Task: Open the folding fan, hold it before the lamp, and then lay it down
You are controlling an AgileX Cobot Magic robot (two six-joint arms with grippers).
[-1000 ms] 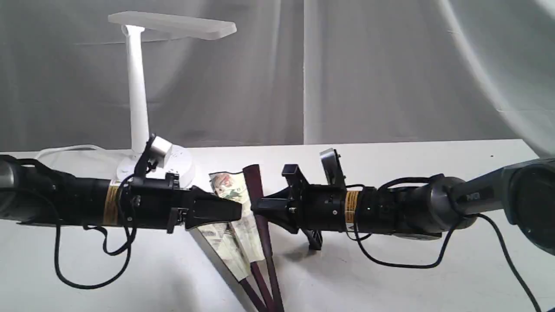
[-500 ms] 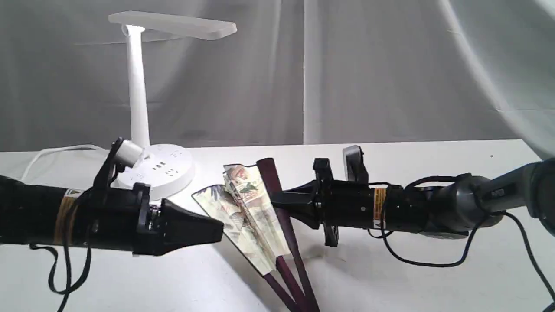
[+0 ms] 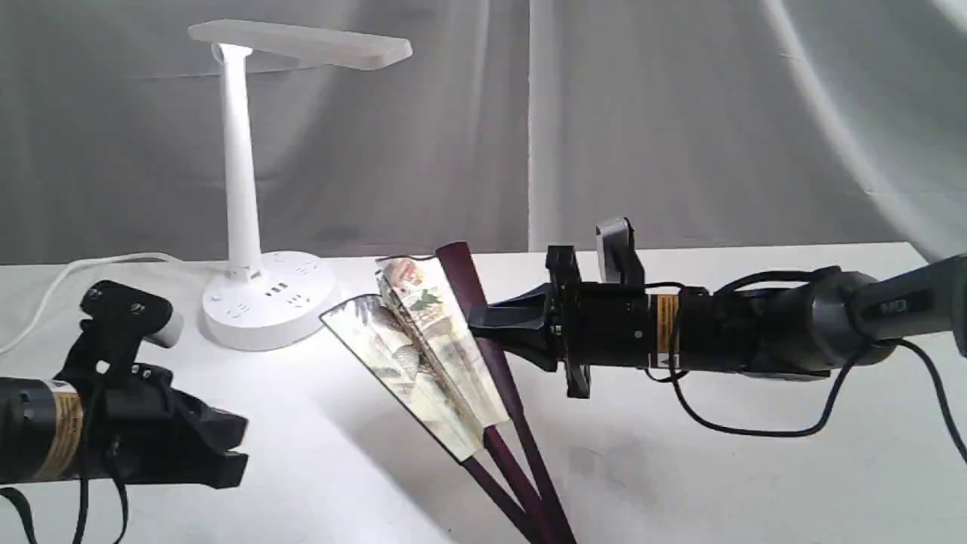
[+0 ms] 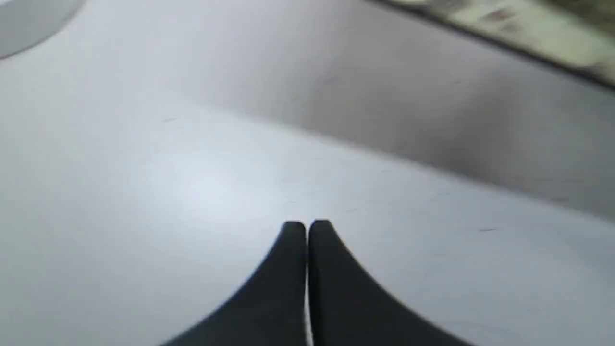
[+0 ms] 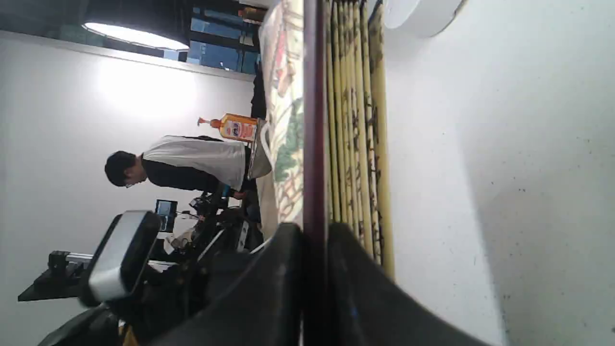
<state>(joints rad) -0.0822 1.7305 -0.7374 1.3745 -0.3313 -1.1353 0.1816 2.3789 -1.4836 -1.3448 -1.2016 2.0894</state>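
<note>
Jaws of the right gripper (image 3: 480, 326) are clamped on the maroon outer rib (image 3: 462, 281) of the fan (image 3: 423, 355); the right wrist view shows that rib pinched between both fingers. Jaws of the left gripper (image 3: 240, 446) are pressed together and hold nothing.

1. Table (image 3: 755, 483): white; it carries the lamp.
2. Lamp (image 3: 242, 174): upright at 10 o'clock from the fan, apart from it. Its cord (image 3: 45, 295) leaves toward 9 o'clock.
3. Fan: partly spread and tilted, with the leaf end toward 11 o'clock and the rib ends toward 5 o'clock. These run off the lower edge of the exterior view, so contact with the table cannot be told.

Changes over the last half second:
- The left gripper, previously with its tip at the leaf edge, now sits well apart at 8 o'clock from the fan.
- The right gripper and the fan are higher; the rib tip now reaches the far table edge.
- The lamp is unmoved.

Markings: a yellow band (image 3: 663, 332) on the right wrist and another (image 3: 64, 423) on the left carry print too small to read. Grey lettering on the right arm is illegible.
</note>
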